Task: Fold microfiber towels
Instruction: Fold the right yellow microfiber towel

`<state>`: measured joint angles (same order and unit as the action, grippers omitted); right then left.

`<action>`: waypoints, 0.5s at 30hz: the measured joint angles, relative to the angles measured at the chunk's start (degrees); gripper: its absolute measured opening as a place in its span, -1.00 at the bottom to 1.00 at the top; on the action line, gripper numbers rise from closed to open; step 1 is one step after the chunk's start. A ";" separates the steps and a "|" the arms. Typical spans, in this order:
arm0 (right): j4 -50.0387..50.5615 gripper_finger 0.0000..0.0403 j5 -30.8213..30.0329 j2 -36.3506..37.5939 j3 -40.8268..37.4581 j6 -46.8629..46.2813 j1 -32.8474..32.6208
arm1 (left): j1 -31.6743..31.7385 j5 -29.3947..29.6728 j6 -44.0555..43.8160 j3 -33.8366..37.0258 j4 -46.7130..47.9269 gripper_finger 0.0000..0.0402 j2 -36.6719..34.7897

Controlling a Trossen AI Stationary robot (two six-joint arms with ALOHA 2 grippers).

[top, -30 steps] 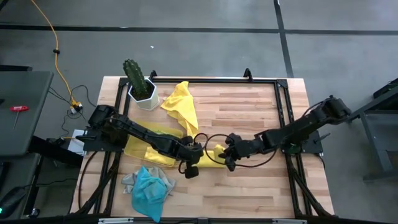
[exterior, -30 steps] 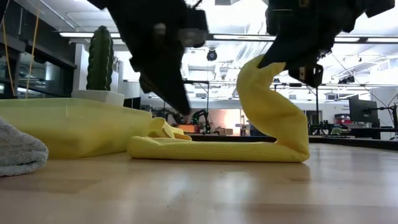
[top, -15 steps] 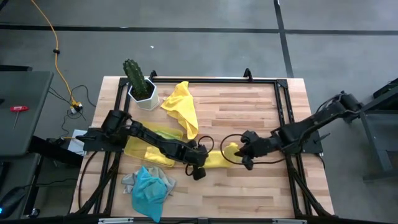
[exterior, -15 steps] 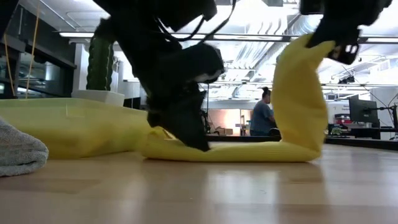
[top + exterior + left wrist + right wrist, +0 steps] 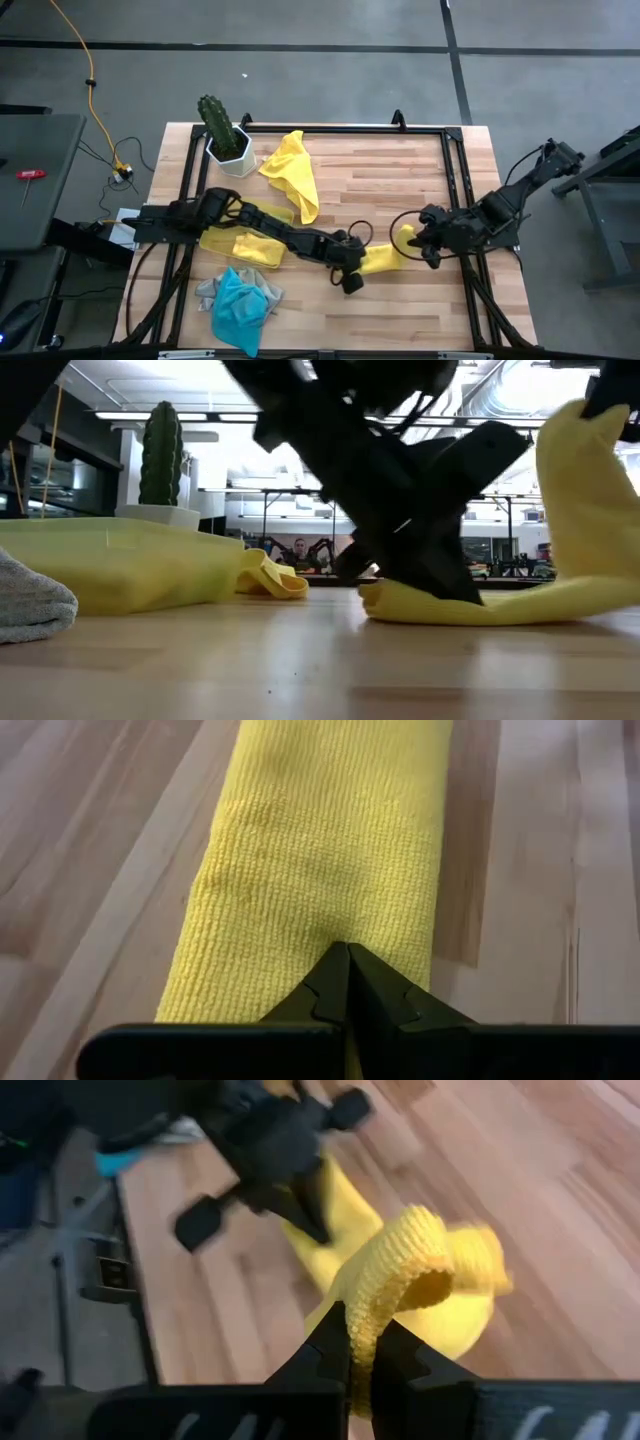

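Wooden counter [image 5: 400, 180] carrying a yellow towel [image 5: 382, 258] stretched into a narrow band, long axis running left-right. Left tool [image 5: 350, 277] clamped shut on its left end, pinned low. Right tool [image 5: 424, 243] pinching the raised right end.

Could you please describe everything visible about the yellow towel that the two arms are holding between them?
The yellow towel is a soft, ribbed microfiber cloth, rolled or folded into a long narrow band. It lies stretched across the wooden table. The left tool is shut on one end, low against the wood; the right tool is shut on the other end, which is lifted and curls upward. Its middle rests on the table.
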<state>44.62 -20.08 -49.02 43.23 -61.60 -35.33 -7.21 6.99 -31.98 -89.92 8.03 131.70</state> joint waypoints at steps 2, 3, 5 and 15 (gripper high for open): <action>0.82 -1.00 -0.42 0.38 0.00 -0.75 -0.81 | 0.56 -1.33 1.12 -2.94 0.62 -1.00 1.28; 1.01 -1.00 -1.08 0.44 0.00 -1.18 -1.05 | 0.78 -1.62 1.90 -3.77 2.17 -1.00 1.28; 0.47 -1.00 -2.20 0.29 0.00 -1.42 -1.14 | 1.22 -1.60 4.31 -5.43 4.47 -1.00 0.95; -4.85 -1.00 -3.07 -3.94 0.00 0.58 -1.16 | 1.31 -1.52 9.93 -7.69 19.60 -1.00 -7.06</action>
<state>39.77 -23.15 -52.96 43.22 -61.02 -36.49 -5.90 5.47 -22.05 -97.60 27.63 124.64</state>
